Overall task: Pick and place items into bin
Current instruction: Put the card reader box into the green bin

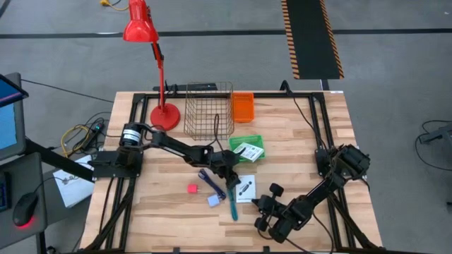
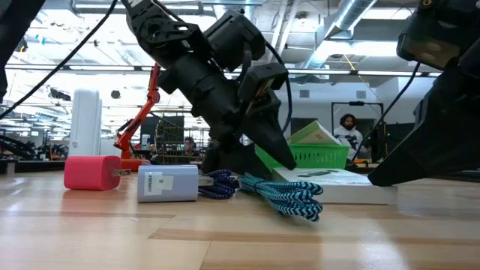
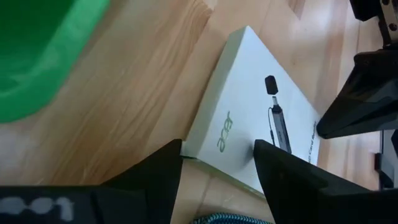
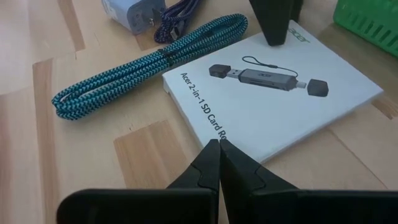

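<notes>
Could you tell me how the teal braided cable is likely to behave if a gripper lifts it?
The teal braided cable lies folded in a bundle bound by a dark tie, so it will probably stay bundled from a single grasp point. Its woven sheath looks grippy rather than slippery. It should not roll, but trailing ends might drag.

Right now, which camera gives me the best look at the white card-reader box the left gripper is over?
The right wrist view: the white box lies face-up, print readable. The left wrist view shows one end between the left gripper's open fingers. The high view shows it small; the low view, only its edge.
</notes>
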